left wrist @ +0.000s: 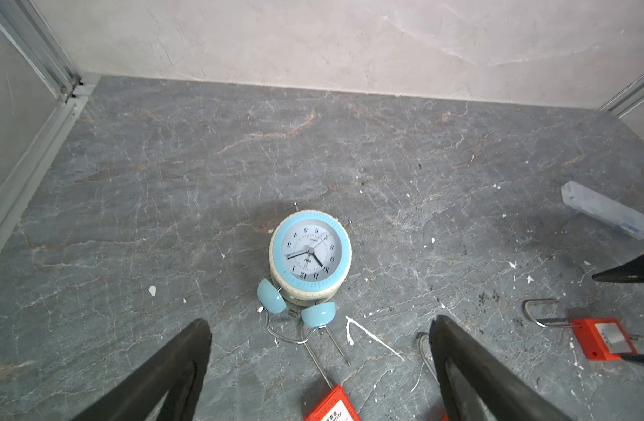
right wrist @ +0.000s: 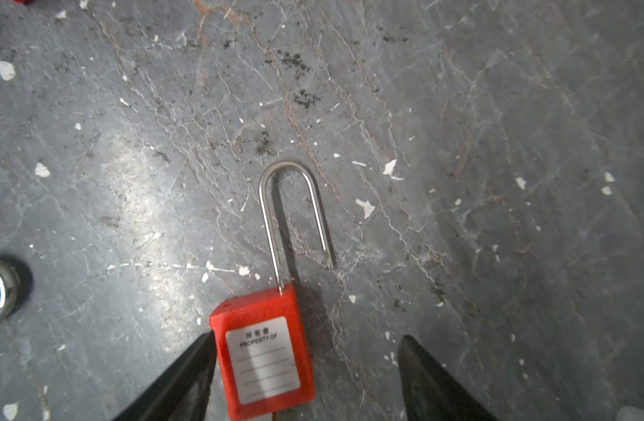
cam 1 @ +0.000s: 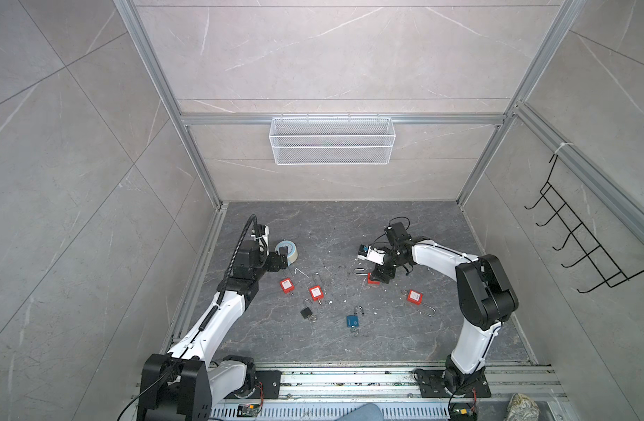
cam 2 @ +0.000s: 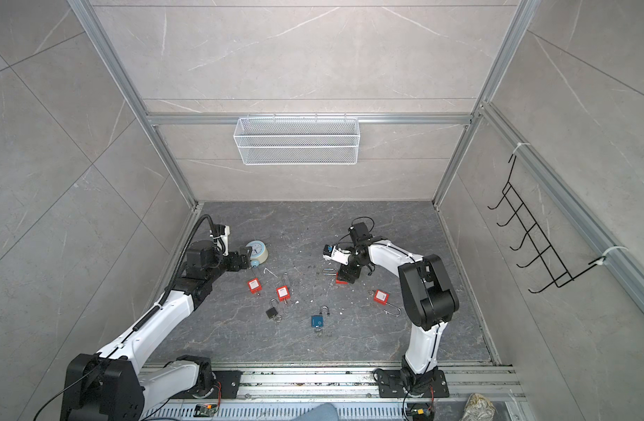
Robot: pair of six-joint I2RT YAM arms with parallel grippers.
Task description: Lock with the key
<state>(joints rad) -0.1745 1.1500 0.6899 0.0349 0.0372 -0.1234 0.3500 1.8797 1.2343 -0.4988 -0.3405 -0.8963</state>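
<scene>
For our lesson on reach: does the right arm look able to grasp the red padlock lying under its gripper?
Probably yes. The red padlock lies flat on the floor between the open fingers of the right gripper, and nothing covers it or blocks either side.

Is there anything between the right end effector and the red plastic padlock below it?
Nothing visible does. The red plastic padlock lies directly between the open fingers of the right end effector.

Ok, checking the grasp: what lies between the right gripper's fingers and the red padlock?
Right wrist view: neither right gripper finger touches the red padlock; only open space lies between them.
</scene>
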